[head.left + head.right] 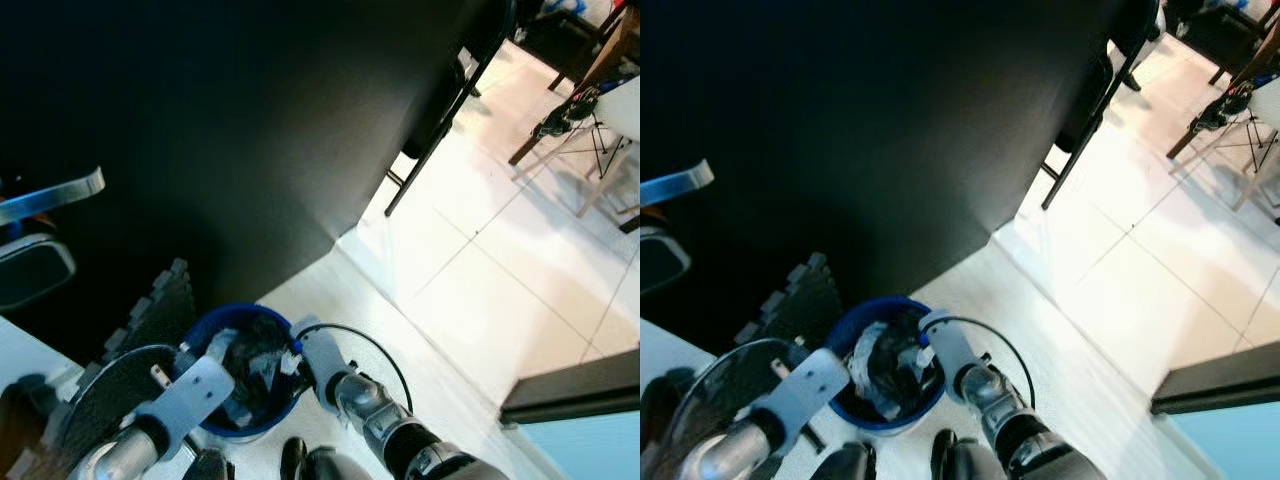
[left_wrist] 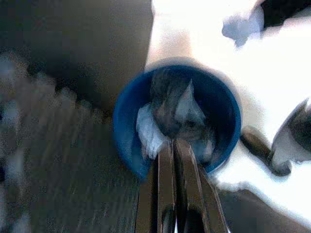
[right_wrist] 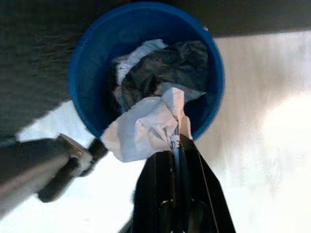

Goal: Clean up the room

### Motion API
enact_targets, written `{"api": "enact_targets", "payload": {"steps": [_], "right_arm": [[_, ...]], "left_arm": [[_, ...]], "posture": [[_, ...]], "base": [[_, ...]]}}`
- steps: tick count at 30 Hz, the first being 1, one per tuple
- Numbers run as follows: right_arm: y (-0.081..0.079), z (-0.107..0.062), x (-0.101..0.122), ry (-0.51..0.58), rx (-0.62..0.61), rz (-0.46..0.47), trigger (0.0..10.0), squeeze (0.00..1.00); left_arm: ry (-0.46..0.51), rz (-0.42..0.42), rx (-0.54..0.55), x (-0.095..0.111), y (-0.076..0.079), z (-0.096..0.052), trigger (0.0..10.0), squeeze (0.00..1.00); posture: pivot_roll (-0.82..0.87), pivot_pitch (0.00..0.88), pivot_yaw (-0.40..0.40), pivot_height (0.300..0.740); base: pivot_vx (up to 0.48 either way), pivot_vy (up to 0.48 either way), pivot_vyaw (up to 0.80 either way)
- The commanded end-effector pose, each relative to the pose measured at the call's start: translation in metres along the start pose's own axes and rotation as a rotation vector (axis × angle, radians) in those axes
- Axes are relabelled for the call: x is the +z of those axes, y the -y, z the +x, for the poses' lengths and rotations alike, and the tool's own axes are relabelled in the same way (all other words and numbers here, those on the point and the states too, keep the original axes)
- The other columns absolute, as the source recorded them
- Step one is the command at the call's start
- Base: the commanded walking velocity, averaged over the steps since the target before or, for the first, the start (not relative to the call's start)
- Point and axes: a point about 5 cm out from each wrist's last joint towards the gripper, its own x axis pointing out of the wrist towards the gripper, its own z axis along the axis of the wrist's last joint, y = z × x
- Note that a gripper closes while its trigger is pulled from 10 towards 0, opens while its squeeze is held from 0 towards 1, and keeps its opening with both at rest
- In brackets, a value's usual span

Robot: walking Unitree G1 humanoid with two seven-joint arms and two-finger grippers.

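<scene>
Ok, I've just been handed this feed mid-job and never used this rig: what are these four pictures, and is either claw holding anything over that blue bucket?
The two wide pictures come from a stereo camera on the head of a walking humanoid robot, looking down past its two silver arms. Below them a blue bucket stands on a pale floor, stuffed with crumpled white and dark bags. A dark foam mat lies beside it, and a large black panel rises behind.

The other two pictures come from cameras on each wrist, looking along that claw's two black fingers. The right gripper is pinched shut on a piece of white crumpled paper at the bucket's rim. The left gripper hovers over the bucket, fingers together; that view is too blurred to tell whether it holds anything.
</scene>
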Motion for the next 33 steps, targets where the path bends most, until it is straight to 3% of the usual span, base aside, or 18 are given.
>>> {"api": "enact_targets", "payload": {"steps": [1,2,4,5,8,16,22,31,33], "right_arm": [[-0.022,0.007,0.013,0.034,0.048,0.105,10.0,0.00],[-0.022,0.007,0.013,0.034,0.048,0.105,10.0,0.00],[-0.028,0.010,0.027,0.081,0.083,0.219,10.0,0.00],[-0.028,0.010,0.027,0.081,0.083,0.219,10.0,0.00],[-0.039,0.012,0.040,0.136,0.168,0.340,10.0,0.00],[-0.054,0.014,0.054,0.180,0.278,0.366,10.0,0.00],[-0.075,0.012,0.069,0.246,0.467,0.418,10.0,0.00],[-0.077,0.011,0.074,0.283,0.494,0.449,10.0,0.00],[-0.076,0.011,0.075,0.292,0.495,0.455,10.0,0.04]], "left_arm": [[-0.021,0.011,-0.020,-0.001,0.003,-0.008,10.0,0.00],[-0.021,0.011,-0.020,-0.001,0.003,-0.008,10.0,0.00],[-0.024,0.012,-0.018,0.000,0.002,-0.013,10.0,0.00],[-0.024,0.012,-0.018,0.000,0.002,-0.013,10.0,0.00],[-0.027,0.017,-0.020,0.001,0.003,-0.015,10.0,0.00],[-0.035,0.020,-0.025,0.002,0.002,-0.016,10.0,0.00],[-0.042,0.023,-0.029,0.002,0.001,-0.016,10.0,0.00],[-0.049,0.026,-0.031,0.002,0.000,-0.017,10.0,0.00],[-0.049,0.027,-0.032,0.002,0.000,-0.017,10.0,0.00]], "posture": [[0.23,0.402,-0.243,0.740],[0.23,0.402,-0.243,0.740],[0.24,0.399,-0.251,0.740],[0.24,0.399,-0.251,0.740],[0.23,0.395,-0.253,0.740],[0.24,0.391,-0.247,0.740],[0.24,0.390,-0.246,0.740],[0.24,0.387,-0.245,0.740],[0.24,0.388,-0.246,0.740]], "base": [[0.000,0.000,0.00],[0.000,0.000,0.00],[0.000,0.000,0.00],[0.000,0.000,0.00],[0.000,0.000,0.00],[0.000,0.000,0.00],[0.000,0.000,0.00],[0.000,0.000,0.00],[0.000,0.000,0.00]]}}
